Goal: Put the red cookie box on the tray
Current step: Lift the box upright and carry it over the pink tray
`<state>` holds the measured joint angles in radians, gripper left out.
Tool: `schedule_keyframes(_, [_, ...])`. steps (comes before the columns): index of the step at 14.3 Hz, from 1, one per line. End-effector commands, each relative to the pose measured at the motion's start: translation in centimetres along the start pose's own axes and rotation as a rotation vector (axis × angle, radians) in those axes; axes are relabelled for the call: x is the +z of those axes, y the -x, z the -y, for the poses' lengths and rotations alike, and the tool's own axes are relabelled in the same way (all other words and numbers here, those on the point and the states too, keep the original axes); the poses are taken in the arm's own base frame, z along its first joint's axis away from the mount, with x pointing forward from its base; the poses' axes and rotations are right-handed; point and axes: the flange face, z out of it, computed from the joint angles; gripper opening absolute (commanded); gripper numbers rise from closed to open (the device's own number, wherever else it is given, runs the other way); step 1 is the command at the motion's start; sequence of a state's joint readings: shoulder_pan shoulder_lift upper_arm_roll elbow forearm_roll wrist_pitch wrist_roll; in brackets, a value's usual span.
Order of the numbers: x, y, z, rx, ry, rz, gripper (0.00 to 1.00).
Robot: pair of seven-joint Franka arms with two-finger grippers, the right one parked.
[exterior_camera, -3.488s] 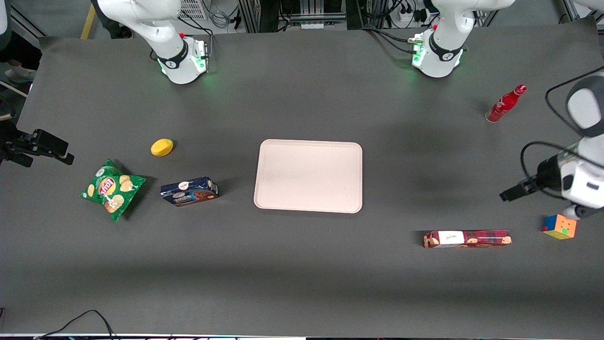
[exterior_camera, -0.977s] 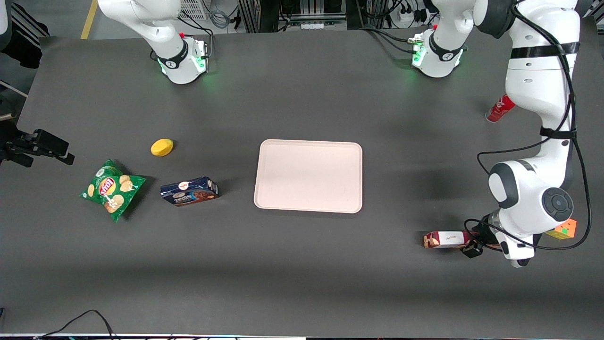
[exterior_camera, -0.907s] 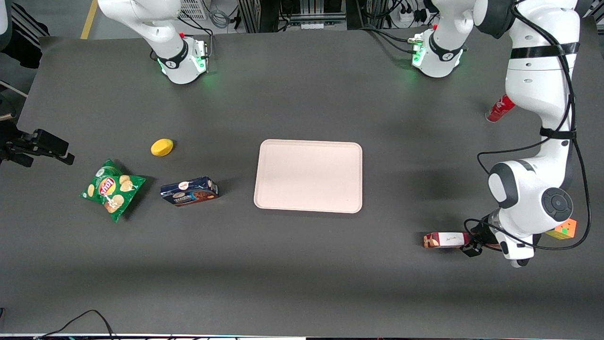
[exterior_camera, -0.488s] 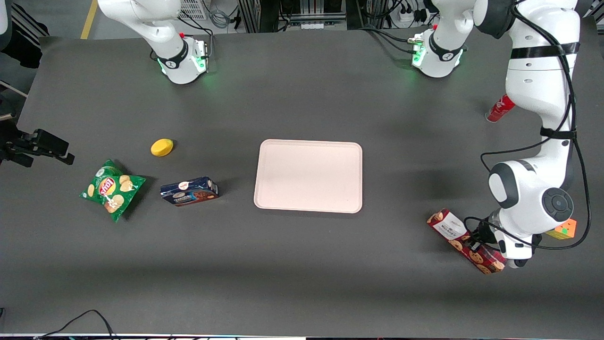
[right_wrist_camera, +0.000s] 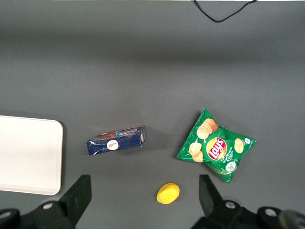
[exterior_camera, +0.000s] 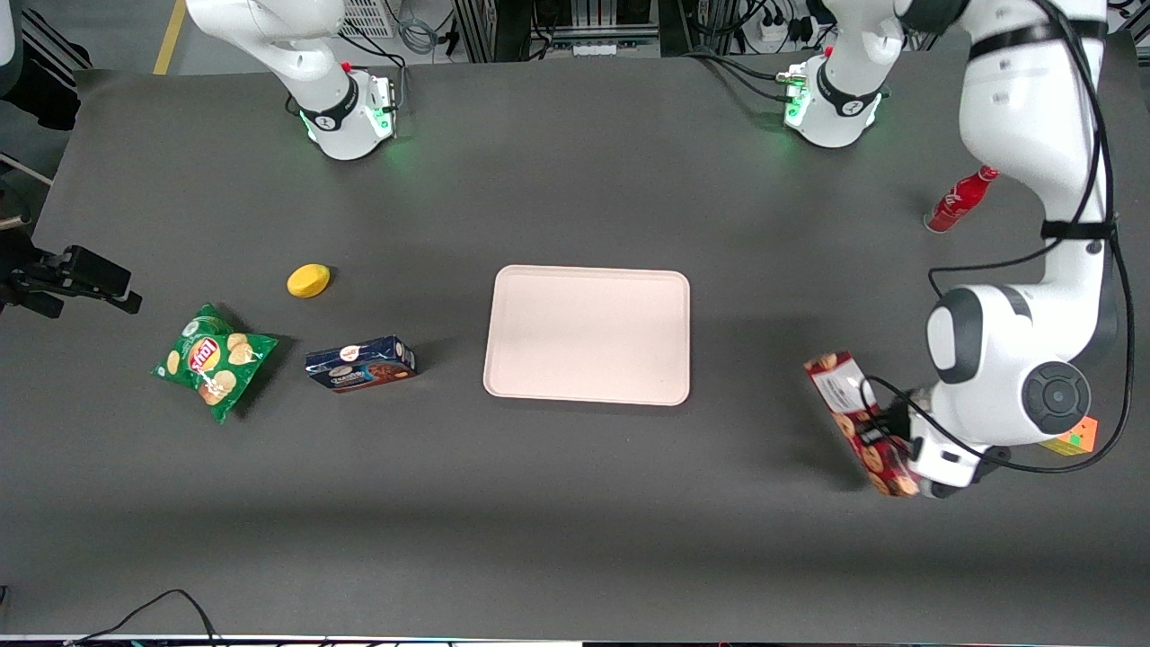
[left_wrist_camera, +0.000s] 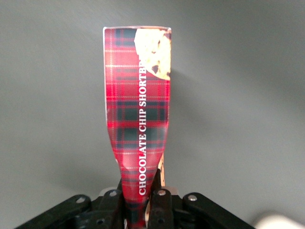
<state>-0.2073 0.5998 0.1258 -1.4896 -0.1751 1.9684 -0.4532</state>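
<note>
The red cookie box (exterior_camera: 858, 420) is off the tabletop (exterior_camera: 575, 503), held in the air toward the working arm's end, well apart from the tray (exterior_camera: 588, 334). It hangs at a slant in the front view, its white label panel toward the end nearest the tray.

The tool (exterior_camera: 885, 440) is closed on the red cookie box. In the wrist view its fingers (left_wrist_camera: 161, 198) pinch the narrow faces of the carton (left_wrist_camera: 138, 114) near the middle of its length, so about half sticks out on each side of the grip. The carton wall looks pressed inward where the fingers bear on it.

Handling judgement: a long, slim paperboard carton, probably light, with thin walls that give under pressure. The printed surface looks smooth and may slide against the pads. The contents are likely brittle. The hold near the middle of the length helps balance it; even so, the overhanging parts can swing or pivot in the fingers during a fast carry.

Other items stand clear of the path: a colour cube (exterior_camera: 1067, 434) near the arm, a red bottle (exterior_camera: 959, 199) farther from the camera. Toward the parked arm's end lie a blue cookie box (exterior_camera: 360, 363), a green chip bag (exterior_camera: 214, 359) and a yellow object (exterior_camera: 308, 279).
</note>
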Motion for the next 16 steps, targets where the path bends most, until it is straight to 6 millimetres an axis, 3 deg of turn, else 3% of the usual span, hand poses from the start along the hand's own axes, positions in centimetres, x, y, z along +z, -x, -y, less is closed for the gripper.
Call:
schedule_keyframes(1, [-8.9, 5.9, -6.5, 0.146, -0.049, 0.035, 0.04])
schedule_keyframes(4, [-12.8, 11.2, -10.8, 0.257, -0.033, 0.034, 0.03])
schedule_keyframes(6, [-12.9, 16.3, -15.3, 0.349, -0.021, 0.045, 0.05])
schedule_keyframes(7, [-12.3, 18.9, -17.6, 0.378, -0.032, 0.036, 0.15])
schedule_keyframes(10, [-8.6, 24.9, -22.2, 0.399, -0.098, -0.058, 0.17])
schedule_keyframes(12, [-4.9, 26.8, -23.2, 0.446, -0.081, -0.084, 0.15])
schedule_keyframes(13, [-3.1, 27.9, -23.3, 0.467, -0.057, -0.103, 0.14])
schedule_keyframes(16, [2.6, 29.2, -21.4, 0.492, 0.038, -0.182, 0.15])
